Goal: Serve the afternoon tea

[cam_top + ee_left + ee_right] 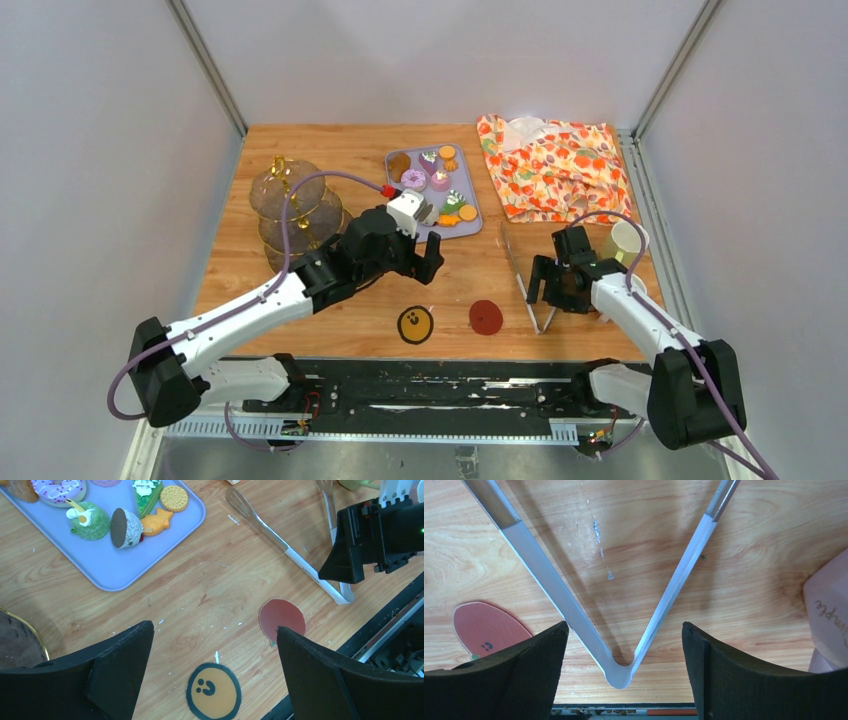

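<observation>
Toy pastries (432, 180) lie on the lilac tray (470, 229) at the table's back middle; in the left wrist view a donut (57, 490), a green cake (89, 521) and an orange biscuit (173, 498) show. The three-tier glass stand (290, 205) with gold handle stands at the left. A pale mug (624, 240) stands at the right; a pink mug (829, 615) shows at the right wrist view's edge. My left gripper (425, 262) is open and empty, above bare wood in front of the tray. My right gripper (553, 288) is open, its jaws either side of the metal tongs' bend (621, 672).
The metal tongs (522, 275) lie open in a V on the table. A yellow round coaster (415, 324) and a red one (486, 316) lie near the front edge. An orange-flowered cloth (555, 165) lies at the back right. Walls close in the table on three sides.
</observation>
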You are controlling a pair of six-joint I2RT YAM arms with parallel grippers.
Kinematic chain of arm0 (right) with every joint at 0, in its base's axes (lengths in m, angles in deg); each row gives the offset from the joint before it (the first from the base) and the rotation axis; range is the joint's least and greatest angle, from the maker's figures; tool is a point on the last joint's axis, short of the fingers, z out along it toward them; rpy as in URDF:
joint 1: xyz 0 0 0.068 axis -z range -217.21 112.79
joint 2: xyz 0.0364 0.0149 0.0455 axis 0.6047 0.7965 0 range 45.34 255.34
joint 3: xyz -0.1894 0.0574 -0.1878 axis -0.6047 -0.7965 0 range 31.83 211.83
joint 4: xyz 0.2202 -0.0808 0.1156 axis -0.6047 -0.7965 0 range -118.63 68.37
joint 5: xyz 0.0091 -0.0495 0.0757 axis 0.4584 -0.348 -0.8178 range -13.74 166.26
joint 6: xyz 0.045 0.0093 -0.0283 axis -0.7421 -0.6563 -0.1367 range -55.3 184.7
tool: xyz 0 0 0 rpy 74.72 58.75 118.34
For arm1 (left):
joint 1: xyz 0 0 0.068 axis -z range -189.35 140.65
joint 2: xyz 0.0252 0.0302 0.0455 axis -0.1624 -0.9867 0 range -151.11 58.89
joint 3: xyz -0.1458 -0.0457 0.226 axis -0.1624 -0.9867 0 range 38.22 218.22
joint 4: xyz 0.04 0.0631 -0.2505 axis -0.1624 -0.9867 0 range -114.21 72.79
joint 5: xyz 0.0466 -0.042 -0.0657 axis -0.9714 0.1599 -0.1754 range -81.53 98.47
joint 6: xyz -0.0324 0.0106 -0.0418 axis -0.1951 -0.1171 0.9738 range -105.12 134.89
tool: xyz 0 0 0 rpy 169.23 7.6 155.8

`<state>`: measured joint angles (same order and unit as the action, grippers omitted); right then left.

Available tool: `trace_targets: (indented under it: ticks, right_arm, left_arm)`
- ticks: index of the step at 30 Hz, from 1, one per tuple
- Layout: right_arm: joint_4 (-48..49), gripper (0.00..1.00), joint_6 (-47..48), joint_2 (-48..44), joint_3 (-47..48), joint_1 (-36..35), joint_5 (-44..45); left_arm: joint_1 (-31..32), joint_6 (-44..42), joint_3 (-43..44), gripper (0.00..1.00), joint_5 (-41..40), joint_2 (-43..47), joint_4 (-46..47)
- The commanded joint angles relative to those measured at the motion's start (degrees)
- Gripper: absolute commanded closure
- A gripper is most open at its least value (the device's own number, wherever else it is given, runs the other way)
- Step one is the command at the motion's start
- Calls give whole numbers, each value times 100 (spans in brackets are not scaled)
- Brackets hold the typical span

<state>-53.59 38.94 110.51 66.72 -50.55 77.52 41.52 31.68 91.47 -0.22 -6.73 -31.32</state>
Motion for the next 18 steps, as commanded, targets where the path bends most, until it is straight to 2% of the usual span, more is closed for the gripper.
trace_targets:
  ticks: [1,9,18]
  right_arm:
    - [-94,17,266,193,169,-164,-90]
    - [111,16,246,279,114,-275,-100]
    - [569,16,11,933,129,-341,179]
  left_arm:
    - [46,101,102,2,111,-59,190]
    - [46,87,142,2,113,-98,180]
    - [46,11,236,2,19,-175,88]
